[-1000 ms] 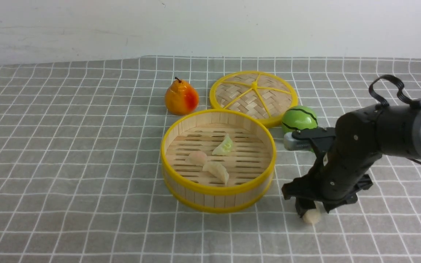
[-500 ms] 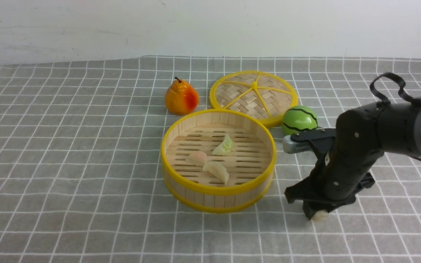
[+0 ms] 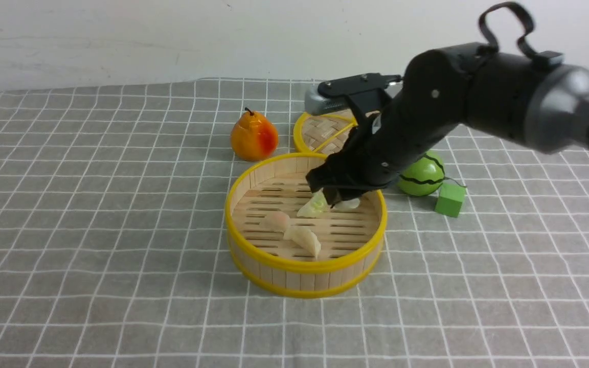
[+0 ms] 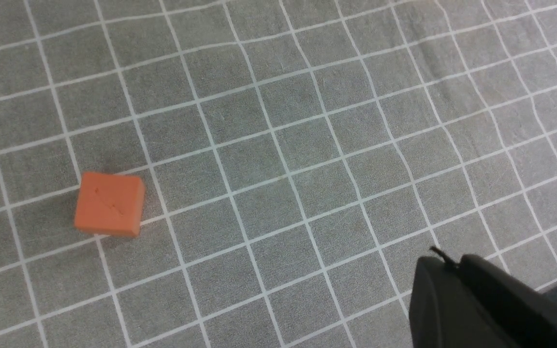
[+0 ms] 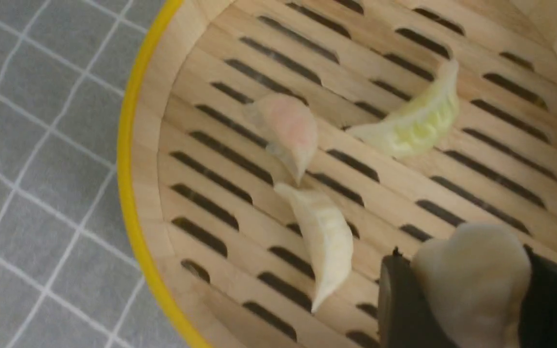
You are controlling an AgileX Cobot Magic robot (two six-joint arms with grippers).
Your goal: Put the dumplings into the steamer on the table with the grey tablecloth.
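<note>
**A:** Which step is this?

**B:** The last dumpling, I'd say. In the steamer [image 3: 294, 267] the cream dumpling [image 3: 304, 240] lies nearest us. The pinkish dumpling [image 3: 275, 221] is just behind it and the pale green dumpling [image 3: 315, 207] is farther back. The right gripper [image 5: 467, 309] is clamped on the fourth dumpling [image 5: 472, 270], also cream, inside the rim and over the far right part of the slatted floor.

**B:** It isn't resting on the slats. It looks to hang above them.

**A:** And the next move?

**B:** Part the jaws, let it drop, then lift straight up. The green one lies just beside the fingers, so opening too wide or dipping lower could knock it. The far wall is close too.

**A:** What else is about?

**B:** The left gripper [image 4: 472, 299] is out of the front view. It sits over bare grey tablecloth [image 3: 95, 245], well apart from an orange cube [image 4: 109, 204], with its jaws together and nothing in them. Right of the steamer is a green cube [image 3: 450, 199], and a striped green ball [image 3: 425, 179] is just behind it. Farther back stand a pear [image 3: 253, 137] and the woven lid [image 3: 317, 135], which the arm half hides. None of these lies under the gripper, so only the neighbouring dumpling crowds the drop.
</note>
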